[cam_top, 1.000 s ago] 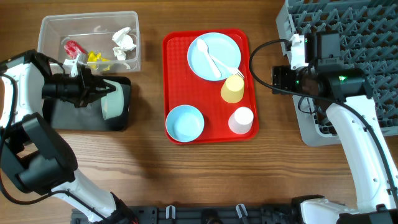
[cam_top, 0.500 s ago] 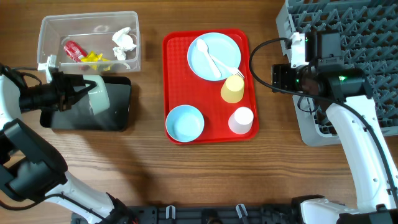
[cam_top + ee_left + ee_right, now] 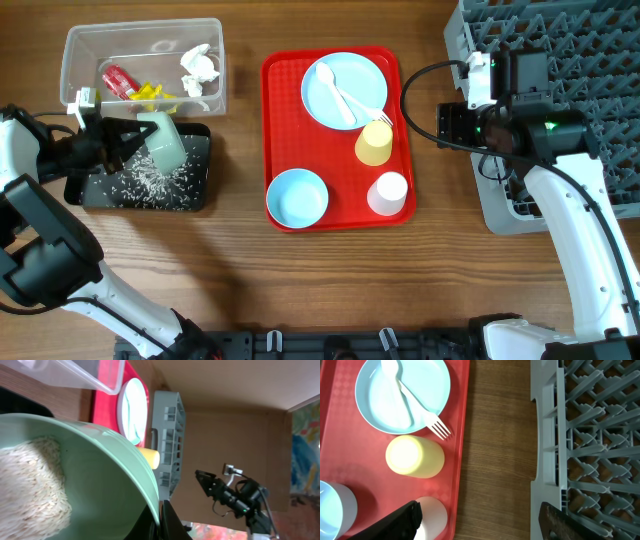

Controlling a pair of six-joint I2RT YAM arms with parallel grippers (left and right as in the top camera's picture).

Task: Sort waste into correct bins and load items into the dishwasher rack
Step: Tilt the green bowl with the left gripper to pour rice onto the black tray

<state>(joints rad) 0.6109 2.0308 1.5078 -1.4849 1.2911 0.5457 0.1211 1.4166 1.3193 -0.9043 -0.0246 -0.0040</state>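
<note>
L gripper (image 3: 133, 137) is clamping tight on the rim of a pale bowl (image 3: 162, 141), holding it tilted on its side over the black tray (image 3: 203, 196), at the tray's top edge just below the clear tub (image 3: 70, 60). White grains (image 3: 150, 180) are lying scattered across the tray's floor right under the bowl's mouth, & the L wrist cam is showing more rice (image 3: 30, 480) sitting inside the bowl, w/ the fingers pinching the rim at the bottom of that view. The tub is holding the red wrapper (image 3: 118, 78), yellow wrapper (image 3: 150, 95) & tissue (image 3: 197, 68). R gripper (image 3: 479, 507) is hanging w/ its jaws spread wide, gripping nothing, over bare table (image 3: 495, 435) between the red serving tray (image 3: 285, 140) & the rack (image 3: 560, 50). On the red tray: plate (image 3: 365, 75) carrying fork (image 3: 365, 105) & spoon (image 3: 328, 82), yellow cup (image 3: 374, 145), white cup (image 3: 388, 192), second bowl (image 3: 297, 197), all well apart from both grippers.
</note>
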